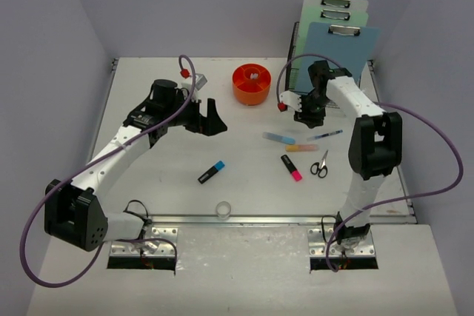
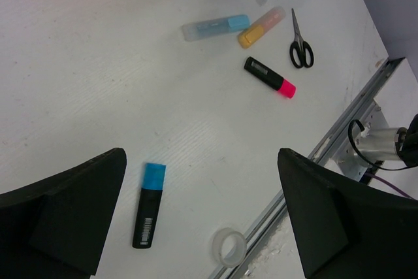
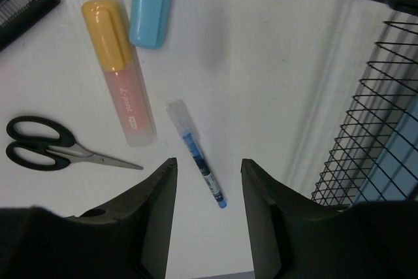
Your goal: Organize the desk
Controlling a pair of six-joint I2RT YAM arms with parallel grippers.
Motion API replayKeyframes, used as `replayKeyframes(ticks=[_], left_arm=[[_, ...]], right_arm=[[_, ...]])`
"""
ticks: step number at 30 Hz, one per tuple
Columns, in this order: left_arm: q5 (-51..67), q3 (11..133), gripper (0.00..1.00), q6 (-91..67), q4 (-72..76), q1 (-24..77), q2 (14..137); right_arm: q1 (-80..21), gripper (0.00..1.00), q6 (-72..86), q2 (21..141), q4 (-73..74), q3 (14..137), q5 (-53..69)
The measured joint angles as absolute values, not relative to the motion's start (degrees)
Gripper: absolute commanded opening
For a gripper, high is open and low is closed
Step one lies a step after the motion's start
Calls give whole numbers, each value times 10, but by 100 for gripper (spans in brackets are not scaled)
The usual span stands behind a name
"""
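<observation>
the left fingers (image 2: 72, 207) are spread wide, and nothing is held between them. they are hung above the white worktop (image 2: 98, 63). under the gap, a black marker with a blue cap (image 2: 148, 204) and a small clear tape roll (image 2: 229, 246) are seen lying flat, with the roll near the metal rail (image 2: 307, 168) at the front edge.

the right fingers (image 3: 153, 213) are kept apart by a narrower gap, and nothing is gripped there either. a thin blue pen (image 3: 196, 161) is seen slanted on the worktop, in line with that gap. the tips may be close above it, but their height cannot be told from this view.

a yellow marker (image 3: 121, 70) is laid beside the pen, with a light blue marker (image 3: 149, 4) just next to its cap end. black scissors (image 3: 46, 145) are laid shut a bit further out, and a black marker with a pink cap (image 2: 269, 76) is placed near them.

a black wire rack (image 3: 372, 115) is stood at the right, and clipboards (image 1: 337, 35) are kept in it. an orange round tray (image 1: 252, 83) is set at the back of the worktop, between the two arms. the worktop is closed in by pale purple walls (image 1: 44, 72).
</observation>
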State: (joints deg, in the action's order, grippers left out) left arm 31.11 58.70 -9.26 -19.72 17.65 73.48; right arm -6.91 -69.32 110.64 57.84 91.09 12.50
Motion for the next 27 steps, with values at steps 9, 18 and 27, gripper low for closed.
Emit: replayKeyframes(ticks=[9,18,27], left_arm=[[311,593,100,-93,-201,176,744],[312,593,100,-93,-201,176,748],[313,593,100,-93,-201,176,759]], right_arm=[[-95,46,-727,1140,546,844,25],[-99,49,-733,1181,511,827,-15],[-114,15,-739,1185,484,785,-39]])
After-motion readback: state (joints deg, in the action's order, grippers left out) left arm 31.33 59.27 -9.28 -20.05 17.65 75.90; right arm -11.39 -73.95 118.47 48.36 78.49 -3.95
